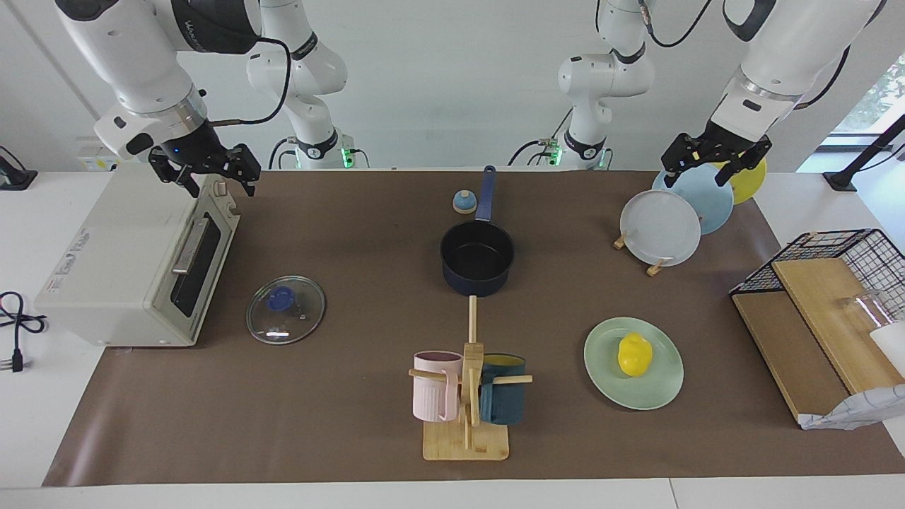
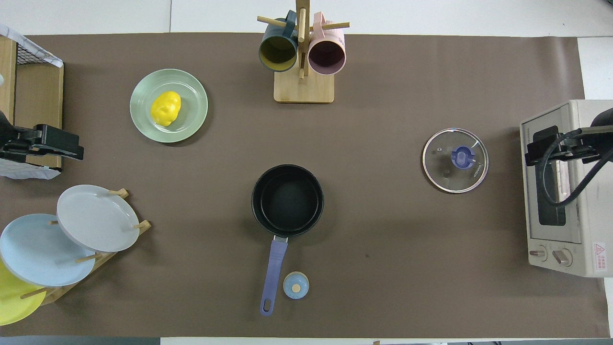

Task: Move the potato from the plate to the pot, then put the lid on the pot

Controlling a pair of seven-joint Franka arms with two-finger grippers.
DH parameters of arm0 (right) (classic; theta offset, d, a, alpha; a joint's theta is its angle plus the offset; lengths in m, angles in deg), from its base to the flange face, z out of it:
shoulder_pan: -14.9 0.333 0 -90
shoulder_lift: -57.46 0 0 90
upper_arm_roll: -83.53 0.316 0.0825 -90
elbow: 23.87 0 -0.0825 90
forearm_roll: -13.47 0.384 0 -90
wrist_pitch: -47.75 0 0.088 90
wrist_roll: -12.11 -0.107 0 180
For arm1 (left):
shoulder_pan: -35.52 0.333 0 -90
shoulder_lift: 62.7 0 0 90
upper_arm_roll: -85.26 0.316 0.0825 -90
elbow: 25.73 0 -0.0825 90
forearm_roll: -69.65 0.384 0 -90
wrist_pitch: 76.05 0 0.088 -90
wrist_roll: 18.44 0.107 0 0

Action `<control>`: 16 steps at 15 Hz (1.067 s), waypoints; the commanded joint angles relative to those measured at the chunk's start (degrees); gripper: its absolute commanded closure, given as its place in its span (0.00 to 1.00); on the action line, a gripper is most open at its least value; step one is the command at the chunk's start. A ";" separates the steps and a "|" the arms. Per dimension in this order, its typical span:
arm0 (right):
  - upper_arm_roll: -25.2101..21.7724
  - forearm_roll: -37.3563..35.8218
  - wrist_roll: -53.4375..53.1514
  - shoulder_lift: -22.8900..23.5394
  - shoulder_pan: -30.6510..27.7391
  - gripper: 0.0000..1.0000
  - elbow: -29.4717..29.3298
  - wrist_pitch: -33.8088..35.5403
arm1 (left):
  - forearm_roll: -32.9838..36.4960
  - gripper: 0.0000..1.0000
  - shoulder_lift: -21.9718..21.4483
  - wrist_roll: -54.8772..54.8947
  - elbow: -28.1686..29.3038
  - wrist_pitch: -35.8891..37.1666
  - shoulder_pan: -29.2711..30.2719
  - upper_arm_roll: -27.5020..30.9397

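Left gripper (image 1: 715,164) hung near the plate rack (image 1: 654,267), fingers wide, empty. Right gripper (image 1: 212,174) sat over the toaster oven (image 1: 134,261), same. Pot (image 1: 477,257) was mid-tabletop, uncovered; lid (image 1: 285,309) lay farther out beside the oven; potato (image 1: 634,353) on plate (image 1: 661,389), farthest.

In the overhead view the yellow plate (image 2: 12,302) in the rack beside the pot (image 2: 287,200) is cut by the frame's edge and partly covered by the light-blue plate (image 2: 40,249). The left gripper (image 2: 45,146) and right gripper (image 2: 550,146) show only partly at the frame's sides. The wire basket (image 1: 841,265), at the left arm's end well apart from the pot, runs off the facing view's edge.
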 commanded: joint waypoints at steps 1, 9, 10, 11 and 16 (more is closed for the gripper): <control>0.44 1.08 -1.04 -0.65 -0.88 0.00 0.22 0.58 | -0.87 0.00 -0.71 -0.22 1.73 -2.75 -0.14 0.15; 0.44 1.08 -1.04 -0.65 -0.88 0.00 0.22 0.58 | -0.70 0.00 13.50 4.68 -3.53 -13.47 -1.98 -0.20; 0.44 1.08 -1.04 -0.65 -0.88 0.00 0.30 0.58 | -0.61 0.00 16.49 7.40 -4.84 -16.01 -2.33 -0.20; 0.44 1.08 -1.04 -0.65 -0.88 0.00 0.22 0.58 | -0.78 0.00 19.48 10.38 -5.46 -19.08 -2.25 -0.28; 0.44 1.08 -1.04 -0.65 -0.88 0.00 0.30 0.58 | -0.79 0.00 31.08 19.89 -11.07 -26.93 -1.72 -0.55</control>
